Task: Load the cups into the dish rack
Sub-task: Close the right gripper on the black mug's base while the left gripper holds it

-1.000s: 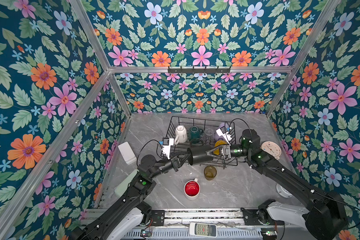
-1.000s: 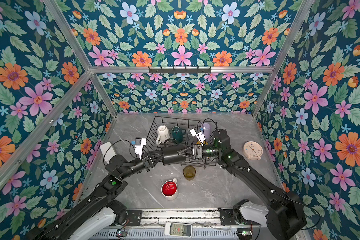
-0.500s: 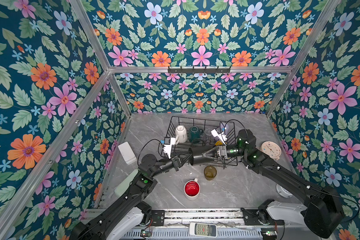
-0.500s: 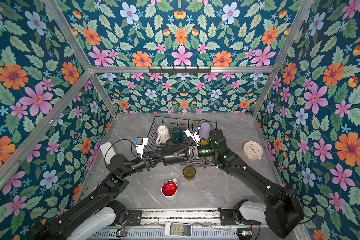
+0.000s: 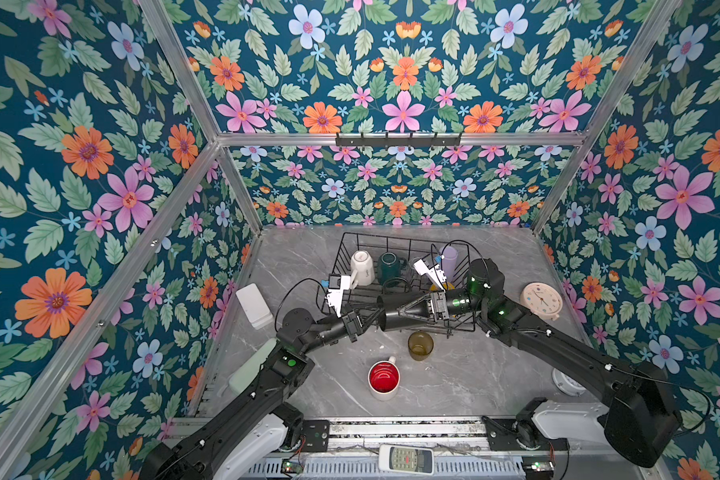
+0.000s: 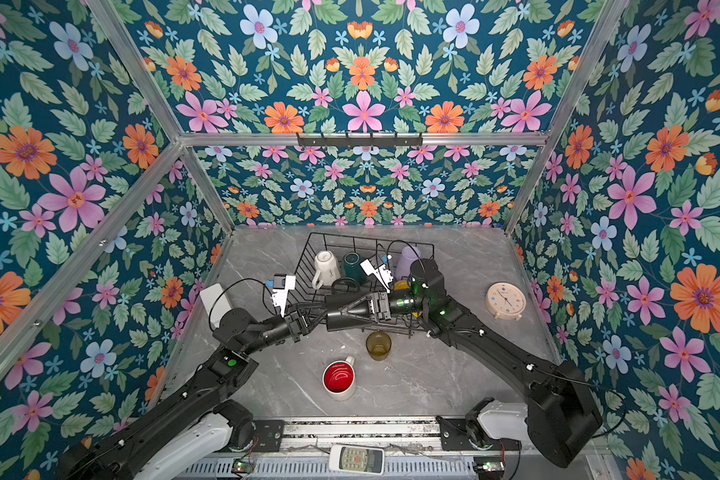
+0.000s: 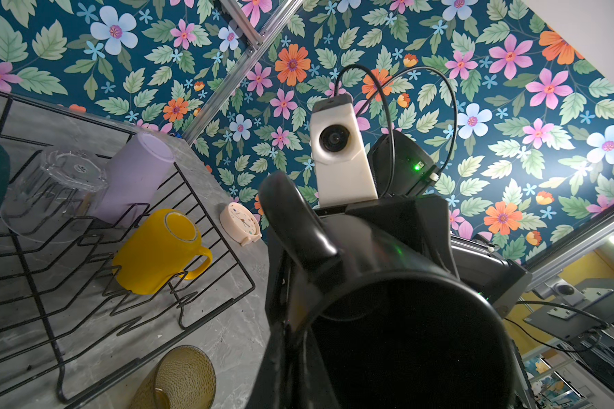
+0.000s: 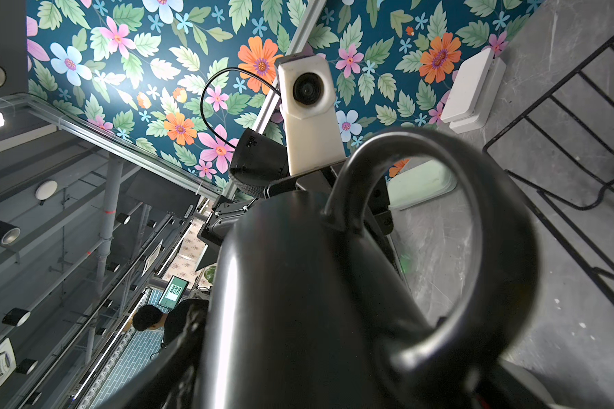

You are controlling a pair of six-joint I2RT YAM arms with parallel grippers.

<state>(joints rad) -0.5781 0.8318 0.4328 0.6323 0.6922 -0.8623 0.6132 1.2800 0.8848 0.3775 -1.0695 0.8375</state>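
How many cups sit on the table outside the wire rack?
2: an amber tumbler by the dish rack's front, a red-lined mug nearer the robot. Others may be hidden.

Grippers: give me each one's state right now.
Left gripper: closed, holding the black mug at its mouth end.
Right gripper: jaws wide open around the mug's base end; no clamp on it shows.

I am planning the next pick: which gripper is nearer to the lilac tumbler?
Right. The right gripper is in front of the lilac tumbler, over the dish rack's near side; the left gripper is farther left, past the black mug.
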